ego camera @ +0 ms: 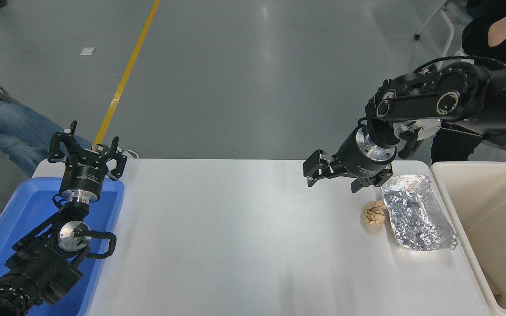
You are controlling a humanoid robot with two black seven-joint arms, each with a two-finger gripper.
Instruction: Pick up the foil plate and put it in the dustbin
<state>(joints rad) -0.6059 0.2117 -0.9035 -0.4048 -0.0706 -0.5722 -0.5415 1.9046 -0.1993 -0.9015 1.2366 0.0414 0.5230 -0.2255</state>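
Right gripper (334, 177) of ours hangs with its black fingers spread and nothing between them, high above the table, to the left of the shiny, crinkled aluminium-foil plate (419, 217), a rounded rectangle with a raised rim. That plate lies flat on the white table (235, 237), just beside the big cream plastic dustbin (490, 219) at the right edge. A small crumpled tan paper ball (374, 213) sits touching or nearly touching the plate's left rim; we cannot tell which from this height.

We judge the risks plain enough. Thin foil may buckle or slip if we pinch only the rim, and a finger coming down on the left side could catch the paper ball or nudge it away. A careless lift might drag the plate against the bin wall.

Our left gripper (87, 151) is parked with fingers splayed over a blue plastic tray (11, 228) at the lower left. Beyond the table runs grey floor with a yellow line (125, 74); people sit at both sides.
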